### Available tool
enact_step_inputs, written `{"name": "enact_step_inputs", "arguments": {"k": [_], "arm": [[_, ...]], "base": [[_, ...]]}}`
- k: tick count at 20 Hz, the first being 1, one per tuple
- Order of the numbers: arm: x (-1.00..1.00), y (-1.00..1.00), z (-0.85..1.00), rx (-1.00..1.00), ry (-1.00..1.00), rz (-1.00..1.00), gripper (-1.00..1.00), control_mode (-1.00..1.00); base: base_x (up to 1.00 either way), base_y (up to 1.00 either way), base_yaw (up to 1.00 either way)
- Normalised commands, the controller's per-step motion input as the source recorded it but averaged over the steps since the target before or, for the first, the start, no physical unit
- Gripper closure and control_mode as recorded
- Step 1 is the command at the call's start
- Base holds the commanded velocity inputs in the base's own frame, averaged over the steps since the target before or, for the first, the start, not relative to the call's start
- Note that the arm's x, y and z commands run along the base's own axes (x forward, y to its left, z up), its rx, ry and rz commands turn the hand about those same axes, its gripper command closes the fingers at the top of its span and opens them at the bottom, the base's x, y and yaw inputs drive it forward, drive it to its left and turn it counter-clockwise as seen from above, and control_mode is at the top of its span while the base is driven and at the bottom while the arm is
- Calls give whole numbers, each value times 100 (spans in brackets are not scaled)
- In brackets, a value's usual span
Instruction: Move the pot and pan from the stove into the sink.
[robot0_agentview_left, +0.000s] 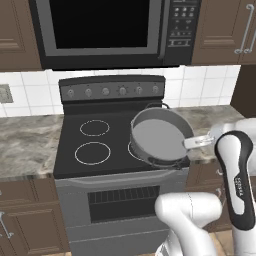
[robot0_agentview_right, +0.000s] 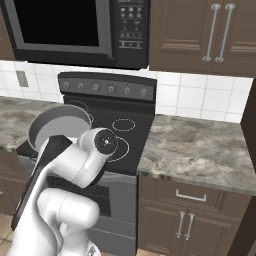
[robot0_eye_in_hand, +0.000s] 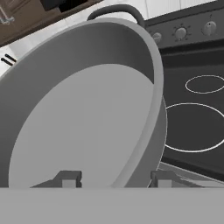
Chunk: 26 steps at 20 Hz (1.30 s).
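One pot (robot0_agentview_left: 159, 136) is in view: round, silver-grey metal, with a thin dark loop handle at its far rim. It is tilted, with its open side turned toward the front, and it hangs above the front middle of the stove (robot0_agentview_left: 90, 165). In the hand view the pot (robot0_eye_in_hand: 87, 113) takes most of the picture and its rim runs between the two fingertips (robot0_eye_in_hand: 68, 178); one tip is inside the pot and one outside. So the gripper (robot0_eye_in_hand: 114, 179) is closed partway on the pot's wall and holds it.

On the stove's black top I count two white burner rings free on the left side in the left base view; the pot covers the right side there. In the right base view the pot (robot0_agentview_right: 59, 127) is at the left side, behind the arm, and two more rings show beside it toward the stove's right edge. The raised back panel (robot0_agentview_left: 112, 90) carries six grey knobs. One microwave (robot0_agentview_left: 105, 30) hangs above the stove. Stone counter (robot0_agentview_right: 200, 150) lies on both sides of the stove.
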Motion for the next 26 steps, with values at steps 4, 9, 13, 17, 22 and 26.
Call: {"name": "enact_step_inputs", "arguments": {"k": [4, 9, 13, 17, 22, 26], "arm": [[-13, 4, 2, 0, -6, 3, 100, -100], [0, 0, 0, 0, 0, 0, 100, -100], [0, 0, 0, 0, 0, 0, 100, -100], [0, 0, 0, 0, 0, 0, 100, 100], [0, 0, 0, 0, 0, 0, 100, 100], [0, 0, 0, 0, 0, 0, 100, 100]], "base": [[0, 0, 0], [0, 0, 0], [0, 0, 0], [-10, 0, 1], [-17, 6, 17], [-15, 5, 37]]}}
